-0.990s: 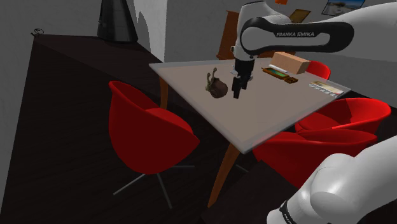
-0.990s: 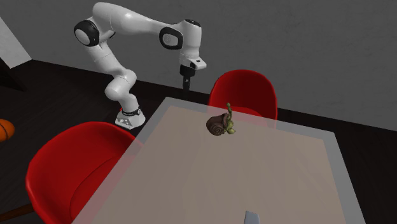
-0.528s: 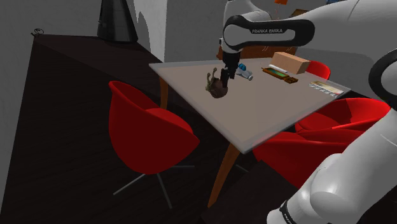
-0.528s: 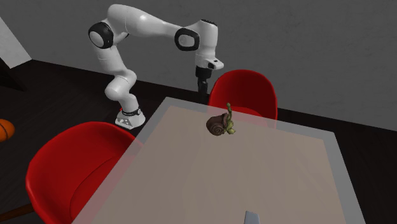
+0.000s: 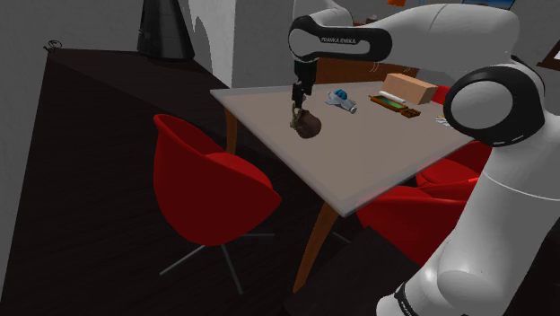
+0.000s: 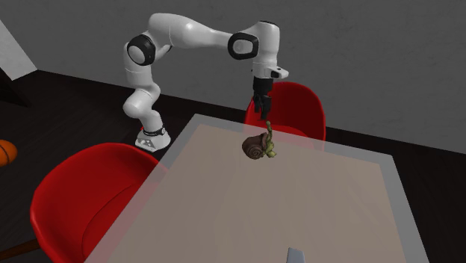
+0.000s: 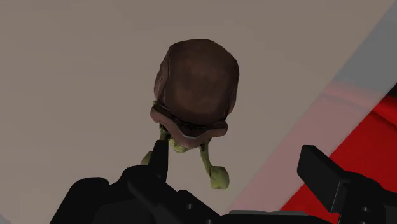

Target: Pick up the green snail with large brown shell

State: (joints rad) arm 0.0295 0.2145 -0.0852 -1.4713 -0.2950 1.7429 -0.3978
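a green snail (image 6: 256, 146) with a large brown shell sits on a pale table (image 6: 246, 217), close to the table's far edge in the second exterior view, just in front of a red chair (image 6: 293, 108). its two eye stalks stand up from its green body. the white arm stretches over that edge, and its black gripper (image 6: 261, 109) points straight down and hangs just above the stalks, not touching the shell. in the wrist view the two black fingers (image 7: 160, 159) stand well apart with nothing clasped between them; the rounded brown shell lies beyond them on the tabletop, and the green head and stalks point back toward the gripper, nearer one finger than the other. in the shoulder view the snail is near the table's left edge, with a small blue and white object (image 5: 341, 100) near it on the tabletop and a cardboard box (image 5: 411, 86) farther to the right. the same red chair (image 5: 211, 193) stands beside that left edge.
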